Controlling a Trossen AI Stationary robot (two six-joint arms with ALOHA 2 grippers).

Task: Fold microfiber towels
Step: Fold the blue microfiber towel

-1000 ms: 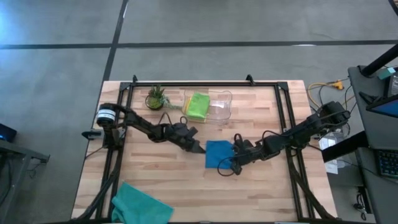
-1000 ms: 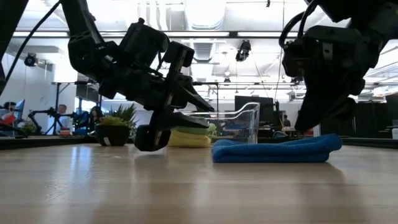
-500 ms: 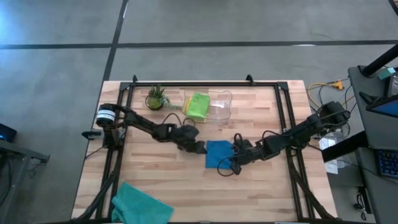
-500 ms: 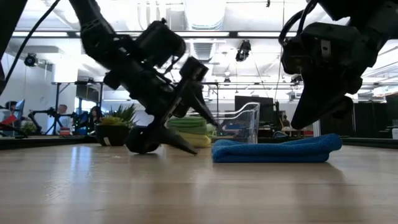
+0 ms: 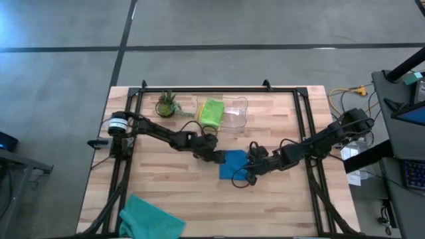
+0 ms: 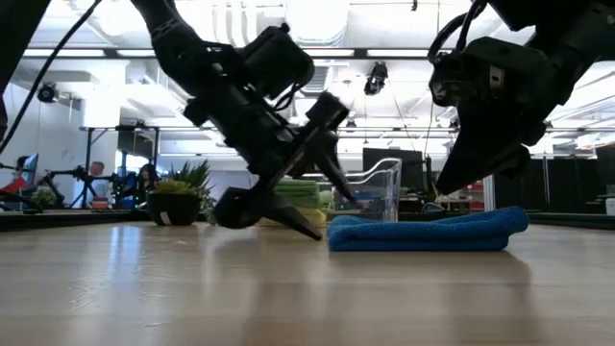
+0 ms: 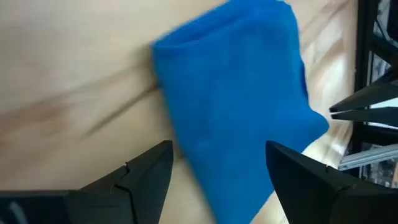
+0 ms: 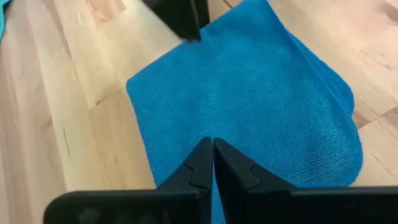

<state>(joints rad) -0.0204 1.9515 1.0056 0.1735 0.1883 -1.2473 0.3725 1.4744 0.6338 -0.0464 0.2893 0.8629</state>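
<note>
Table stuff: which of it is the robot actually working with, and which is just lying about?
Part of the job:
- blue towel, folded, between the two tools
- lime green towel, in the bin
- teal towel, at the table's near edge
- left tool, open
- right tool, shut
- clear plastic bin

Just lying about:
- potted plant

I count four microfiber towels: one blue towel [image 5: 233,163], one teal towel [image 5: 149,217], and lime green towel [image 5: 212,111] over yellow towel [image 6: 309,218] in one clear bin [image 5: 236,114]. One potted plant [image 5: 166,104]. My two arms.
</note>
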